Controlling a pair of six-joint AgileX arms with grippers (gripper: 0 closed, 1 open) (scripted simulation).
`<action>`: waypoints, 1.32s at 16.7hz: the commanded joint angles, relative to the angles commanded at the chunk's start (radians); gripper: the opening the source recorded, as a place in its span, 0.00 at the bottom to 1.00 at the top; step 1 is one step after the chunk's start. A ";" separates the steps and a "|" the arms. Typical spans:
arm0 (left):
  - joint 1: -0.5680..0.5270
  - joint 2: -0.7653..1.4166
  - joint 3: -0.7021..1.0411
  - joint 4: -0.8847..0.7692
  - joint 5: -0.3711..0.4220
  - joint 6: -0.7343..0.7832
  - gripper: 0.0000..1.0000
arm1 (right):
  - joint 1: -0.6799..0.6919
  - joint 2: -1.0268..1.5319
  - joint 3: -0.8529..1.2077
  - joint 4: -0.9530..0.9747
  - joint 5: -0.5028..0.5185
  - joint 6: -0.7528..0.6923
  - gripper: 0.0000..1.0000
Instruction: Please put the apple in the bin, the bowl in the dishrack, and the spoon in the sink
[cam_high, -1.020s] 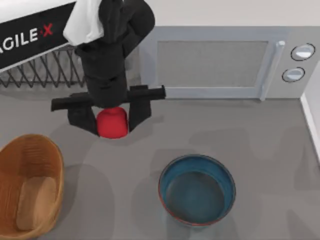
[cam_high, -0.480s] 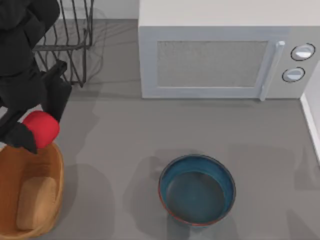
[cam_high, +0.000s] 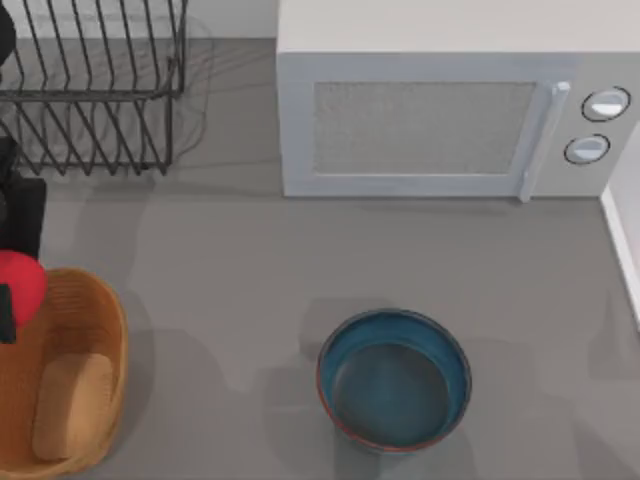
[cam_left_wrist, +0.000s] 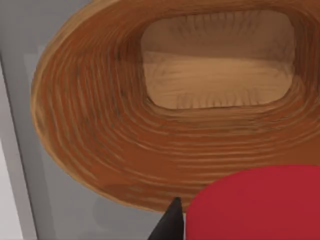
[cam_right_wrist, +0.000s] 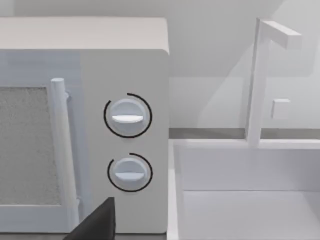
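Left hand (cam_high: 8, 290) sits at the top view's far left edge, mostly cut off by the frame; dark finger pieces flank the apple (cam_high: 18, 285), so it is closed on the fruit. Apple is half cropped too: plain bright red, rounded, over the bin's (cam_high: 100, 300) back-left rim. In the left wrist view the apple (cam_left_wrist: 255, 205) is a red mass with one dark fingertip (cam_left_wrist: 170, 222) beside it, and the bin (cam_left_wrist: 90, 135) lies below (ribbed orange-brown weave, paler flat floor). Bowl (cam_high: 394, 380) stands on the grey surface (cam_high: 240, 280) well right of the bin, teal with reddish-brown rim. Dishrack (cam_high: 95, 90) is back left, black wires, cropped at the frame top, beside the microwave (cam_high: 430, 120). Right wrist view: microwave dials (cam_right_wrist: 127, 117), white sink (cam_right_wrist: 245, 190), one dark piece of the right hand; can't tell its opening.
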 joint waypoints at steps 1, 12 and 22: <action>0.000 0.000 0.000 0.000 0.000 0.000 0.00 | 0.000 0.000 0.000 0.000 0.000 0.000 1.00; -0.010 0.009 -0.252 0.262 0.001 -0.009 0.00 | 0.000 0.000 0.000 0.000 0.000 0.000 1.00; -0.011 0.009 -0.269 0.279 0.001 -0.011 0.38 | 0.000 0.000 0.000 0.000 0.000 0.000 1.00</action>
